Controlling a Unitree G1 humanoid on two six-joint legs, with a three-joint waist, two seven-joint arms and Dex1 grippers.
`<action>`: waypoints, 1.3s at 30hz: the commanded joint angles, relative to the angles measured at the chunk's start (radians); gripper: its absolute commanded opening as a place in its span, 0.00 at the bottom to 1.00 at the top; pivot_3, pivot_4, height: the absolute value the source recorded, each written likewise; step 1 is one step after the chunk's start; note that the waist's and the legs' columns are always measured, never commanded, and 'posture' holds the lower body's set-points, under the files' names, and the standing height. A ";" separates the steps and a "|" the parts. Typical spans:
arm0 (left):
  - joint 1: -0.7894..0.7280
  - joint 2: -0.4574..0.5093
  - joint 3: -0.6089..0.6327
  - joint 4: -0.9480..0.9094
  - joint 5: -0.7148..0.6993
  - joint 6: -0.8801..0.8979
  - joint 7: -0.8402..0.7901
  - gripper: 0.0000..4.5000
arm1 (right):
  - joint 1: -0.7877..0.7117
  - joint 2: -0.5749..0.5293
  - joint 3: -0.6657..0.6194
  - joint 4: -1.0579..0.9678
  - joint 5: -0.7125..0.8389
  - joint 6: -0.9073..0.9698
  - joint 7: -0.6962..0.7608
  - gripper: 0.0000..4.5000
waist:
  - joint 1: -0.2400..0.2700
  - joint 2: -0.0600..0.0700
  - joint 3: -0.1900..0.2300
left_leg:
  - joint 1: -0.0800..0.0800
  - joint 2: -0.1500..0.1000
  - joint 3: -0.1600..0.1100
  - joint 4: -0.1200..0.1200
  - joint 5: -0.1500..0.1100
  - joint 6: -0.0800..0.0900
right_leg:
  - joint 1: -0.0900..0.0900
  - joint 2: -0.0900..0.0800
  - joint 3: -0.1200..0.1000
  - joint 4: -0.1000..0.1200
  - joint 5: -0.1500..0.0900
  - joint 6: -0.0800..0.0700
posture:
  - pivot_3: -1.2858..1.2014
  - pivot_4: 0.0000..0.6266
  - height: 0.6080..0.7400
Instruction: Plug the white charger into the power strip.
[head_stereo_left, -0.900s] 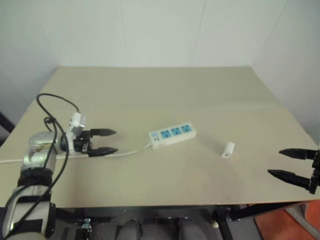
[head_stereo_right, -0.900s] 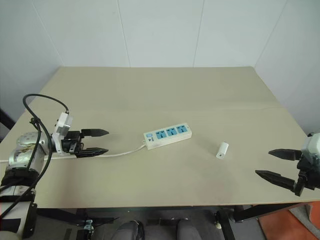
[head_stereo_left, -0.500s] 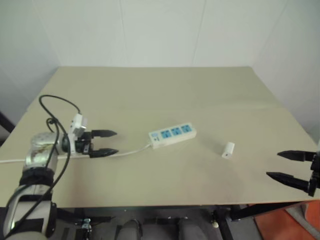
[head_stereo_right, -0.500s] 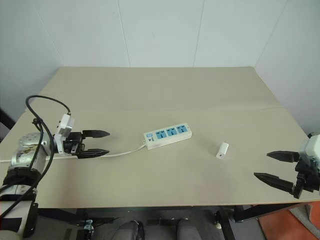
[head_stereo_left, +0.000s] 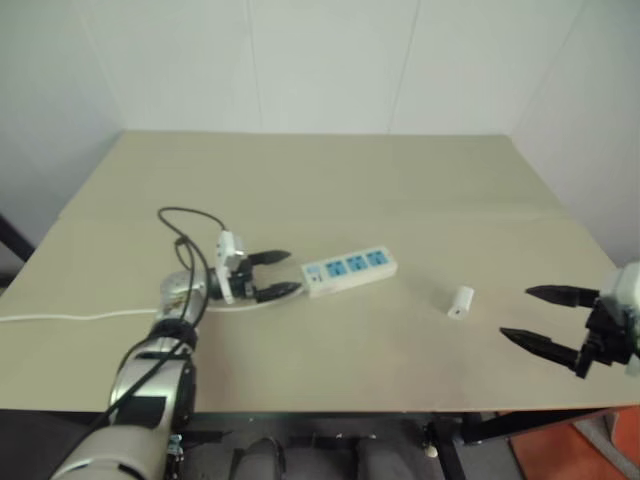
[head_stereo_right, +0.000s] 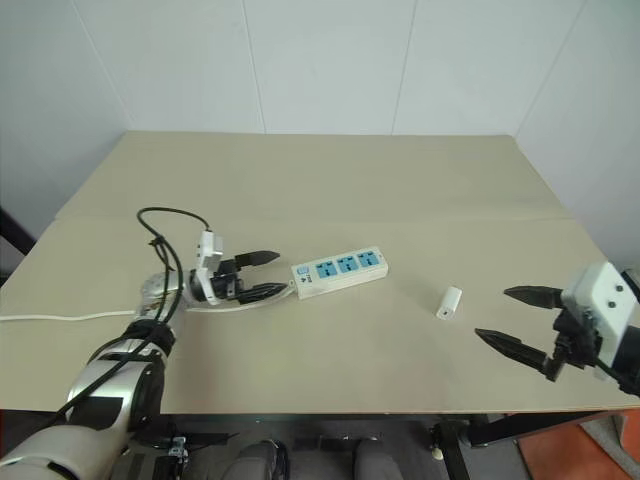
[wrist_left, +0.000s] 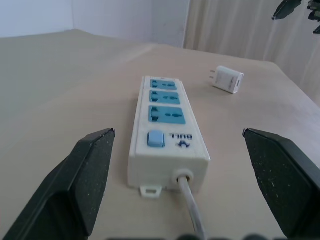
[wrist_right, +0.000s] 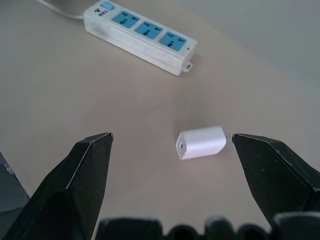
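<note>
Approaching: your left gripper (head_stereo_left: 275, 274) sits spread wide and empty at the switch end of the power strip (head_stereo_left: 348, 270), its two fingers either side of the strip's cord (wrist_left: 192, 210) and not touching the strip.
Right claw: your right gripper (head_stereo_right: 515, 317) hangs wide open with nothing in it, near the white charger (head_stereo_right: 449, 301) on the side away from the strip.
Charger: it lies on its side on the table (head_stereo_left: 330, 190), apart from the strip's far end, prongs toward the back of the table.
Risk, strip: if you close the left fingers on the cord instead of the body, you may drag or swivel the strip.
Risk, charger: small and rounded, it could roll or skid away from a misaligned pinch.
Risk, prongs: gripping over them would leave nothing free to insert.
</note>
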 joint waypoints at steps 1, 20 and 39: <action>-0.049 -0.022 0.002 0.059 0.062 -0.070 0.076 0.99 | -0.001 0.019 -0.015 -0.094 0.041 0.019 -0.057 1.00 | 0.000 0.000 0.000 | 0.000 0.000 0.000 0.000 0.000 0.000 | 0.000 0.000 0.000 0.000 0.000 0.000 | 0.52 0.24 1.00; -0.141 -0.090 -0.048 0.132 0.285 -0.002 0.215 0.99 | 0.041 0.088 0.169 -0.378 0.104 0.090 -0.294 1.00 | 0.011 -0.002 0.001 | 0.000 0.000 0.000 0.000 0.000 0.000 | 0.000 0.000 0.000 0.000 0.000 0.001 | 0.52 0.24 1.00; -0.048 -0.082 0.005 0.120 0.290 -0.089 0.106 0.99 | 0.021 0.069 0.219 -0.347 0.059 0.063 -0.297 1.00 | 0.010 -0.003 0.000 | 0.001 0.000 0.000 0.000 0.000 0.000 | 0.001 0.000 0.000 0.000 0.000 0.001 | 0.52 0.24 1.00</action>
